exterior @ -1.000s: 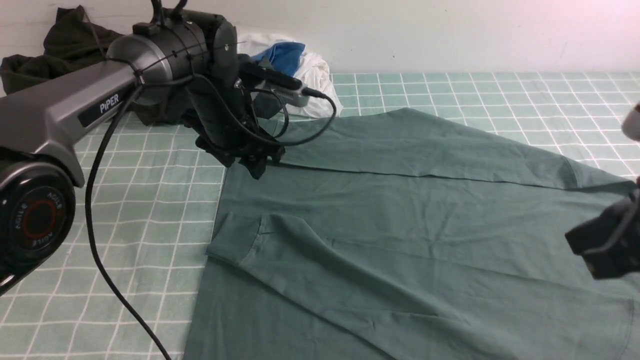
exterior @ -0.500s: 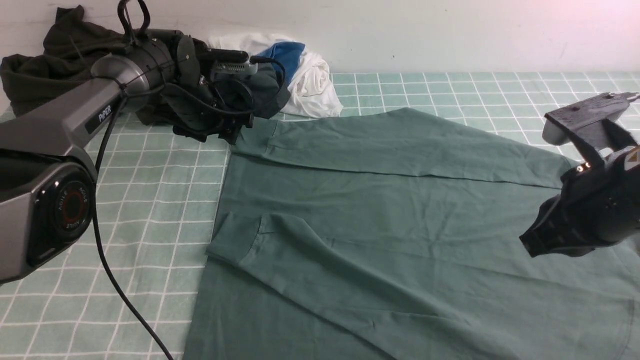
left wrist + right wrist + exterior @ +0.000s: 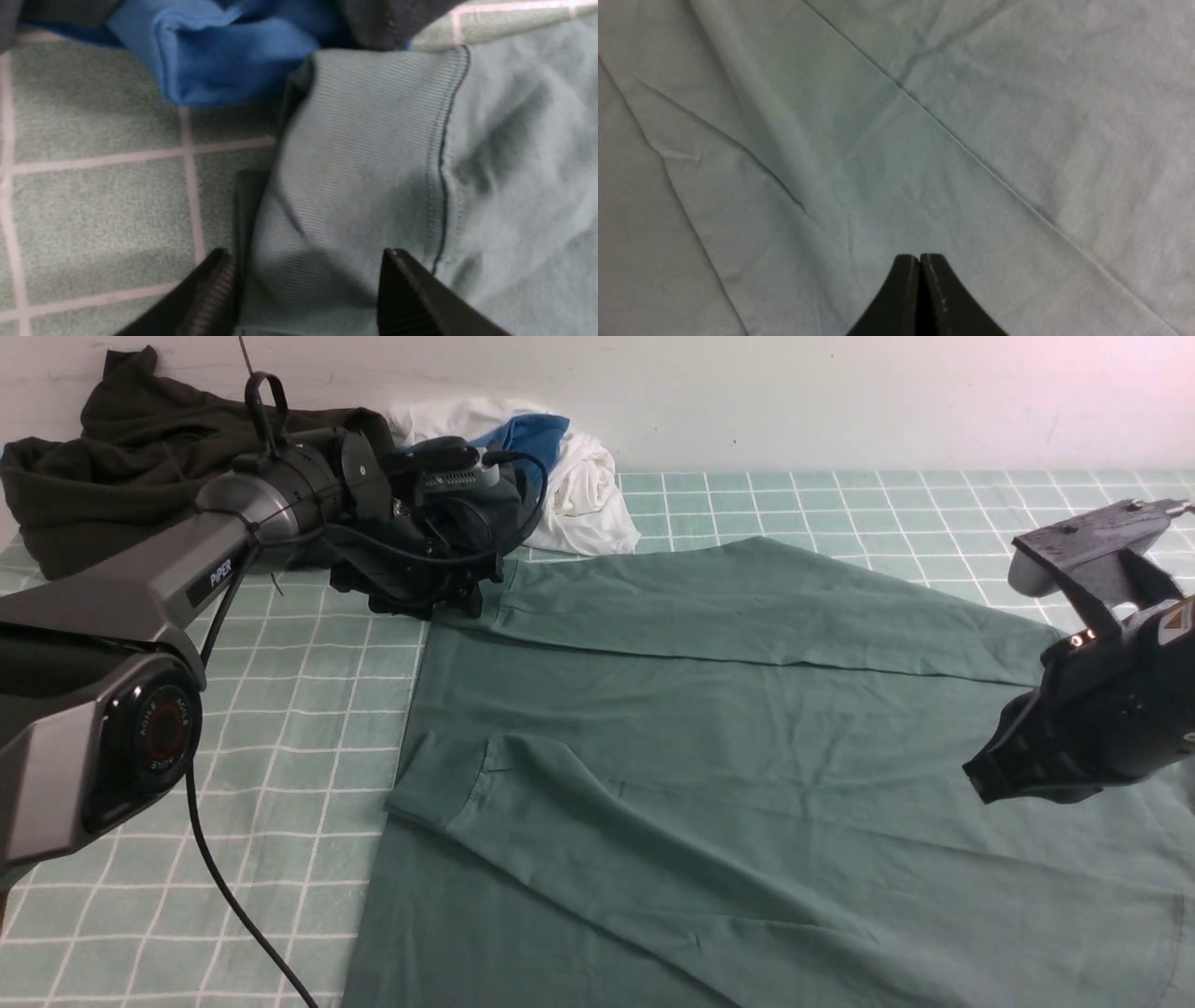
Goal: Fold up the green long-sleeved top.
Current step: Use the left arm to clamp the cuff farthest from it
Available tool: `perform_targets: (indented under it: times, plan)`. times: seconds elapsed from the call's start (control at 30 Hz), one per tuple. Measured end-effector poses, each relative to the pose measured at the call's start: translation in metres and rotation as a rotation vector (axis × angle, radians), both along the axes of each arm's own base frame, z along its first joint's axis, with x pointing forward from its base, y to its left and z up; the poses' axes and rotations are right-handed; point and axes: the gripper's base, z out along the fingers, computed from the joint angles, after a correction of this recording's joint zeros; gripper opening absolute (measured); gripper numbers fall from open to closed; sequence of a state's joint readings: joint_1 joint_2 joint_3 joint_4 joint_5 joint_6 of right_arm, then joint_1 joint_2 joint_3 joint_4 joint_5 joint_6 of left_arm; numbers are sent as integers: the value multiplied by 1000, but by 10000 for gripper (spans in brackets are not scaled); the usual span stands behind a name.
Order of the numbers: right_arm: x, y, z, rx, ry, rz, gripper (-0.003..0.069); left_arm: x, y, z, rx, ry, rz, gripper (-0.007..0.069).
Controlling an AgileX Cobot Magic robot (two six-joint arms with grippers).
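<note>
The green long-sleeved top (image 3: 747, 756) lies spread flat on the checked cloth, both sleeves folded across its body. The near sleeve's cuff (image 3: 439, 784) rests at the left edge. My left gripper (image 3: 467, 597) sits low at the end of the far sleeve (image 3: 747, 607). In the left wrist view it (image 3: 303, 254) is open, its two fingers straddling the ribbed cuff (image 3: 364, 140). My right gripper (image 3: 976, 779) hovers over the top's right side. It (image 3: 920, 255) is shut on nothing, with smooth green cloth (image 3: 924, 140) below.
A dark olive-black garment (image 3: 121, 467) is heaped at the back left against the wall. A white and blue cloth pile (image 3: 579, 476) lies just behind the left gripper, and the blue cloth (image 3: 224, 51) nearly touches the cuff. The checked tablecloth (image 3: 280, 709) shows at left.
The left gripper swung back and left, then settled low at the far sleeve's cuff, its jaws narrowing slightly. The right arm came further into view and edged left over the top.
</note>
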State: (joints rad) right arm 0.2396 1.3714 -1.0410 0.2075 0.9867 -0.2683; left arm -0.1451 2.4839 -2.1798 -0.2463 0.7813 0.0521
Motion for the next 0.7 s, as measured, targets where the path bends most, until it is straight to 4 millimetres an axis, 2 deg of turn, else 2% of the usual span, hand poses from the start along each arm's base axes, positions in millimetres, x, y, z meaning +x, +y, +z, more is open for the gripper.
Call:
perform_targets:
  times: [0.37,0.57,0.7]
  plan:
    - [0,0,0,0,0,0,-14,3,-1,14,13,-27,-35,209]
    - [0,0,0,0,0,0,-14,2,-1,15,14,-19,-41,198]
    - [0,0,0,0,-1,0,-14,2,-1,7,26,6,-59,198]
